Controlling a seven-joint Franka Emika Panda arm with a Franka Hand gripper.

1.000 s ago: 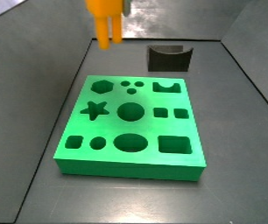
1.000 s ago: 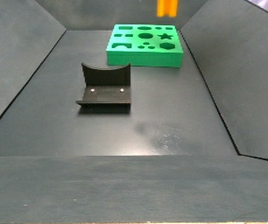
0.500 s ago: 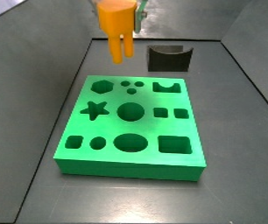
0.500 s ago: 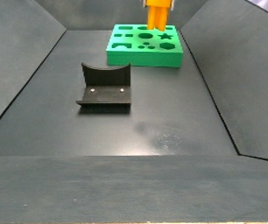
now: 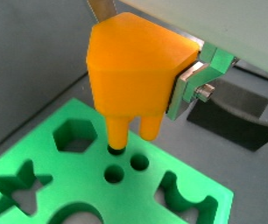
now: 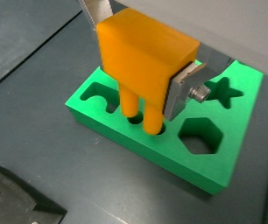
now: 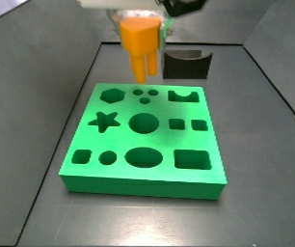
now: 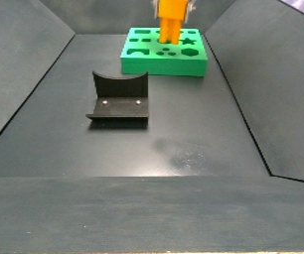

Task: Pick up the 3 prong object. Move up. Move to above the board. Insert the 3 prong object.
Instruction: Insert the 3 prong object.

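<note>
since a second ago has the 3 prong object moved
Yes. In a side view the 3 prong object, held in the gripper, has come down toward the board, its prongs now just above the three small round holes.

A dark grey matte floor fills the enclosure, bounded by sloping grey side walls that meet it at straight seams. A paler back wall closes the far end. Soft, even light leaves a faint pale scuff on the floor. The black fixture stands on it.
</note>
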